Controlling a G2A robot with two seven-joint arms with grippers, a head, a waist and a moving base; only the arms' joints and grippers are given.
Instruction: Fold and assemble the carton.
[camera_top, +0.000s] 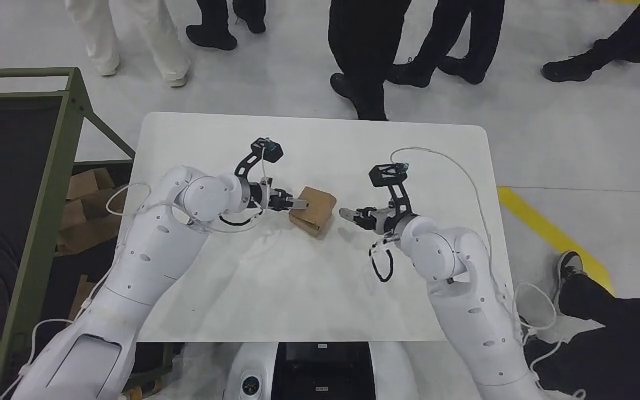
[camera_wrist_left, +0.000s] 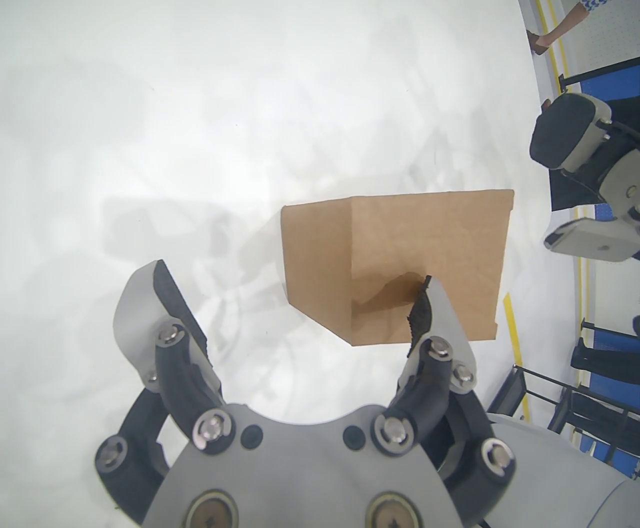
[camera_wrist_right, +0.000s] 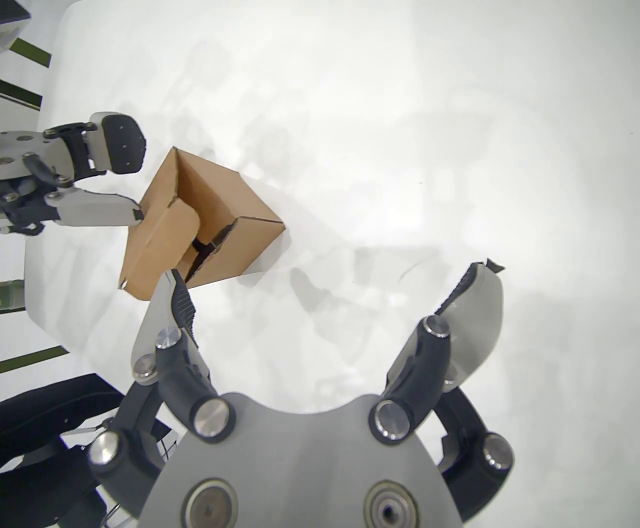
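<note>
Closest to us in the top view, the left gripper (camera_top: 283, 202) and right gripper (camera_top: 350, 214) flank the brown carton (camera_top: 314, 210), which lies on its side near the middle of the white table (camera_top: 200, 140). Off the table's left edge we see a green-framed bin (camera_top: 70, 120) with cardboard scraps (camera_top: 85, 205), and a yellow floor stripe (camera_top: 545, 225) on the right.

Seen from the left wrist, the left gripper (camera_wrist_left: 295, 275) is spread wide, clamping nothing. One fingertip (camera_wrist_left: 425, 300) touches the carton (camera_wrist_left: 425, 240) on its closed wall. Beyond the carton we see the right gripper (camera_wrist_left: 545, 195), also spread.

Seen from the right wrist, the right gripper (camera_wrist_right: 330, 274) is spread with only bare table between its fingers. One finger partly blocks our sight of the carton (camera_wrist_right: 250, 240), whose open end, flaps half tucked, faces us. We cannot tell whether that finger touches it. The left gripper (camera_wrist_right: 132, 177) stands at its far edge.
</note>
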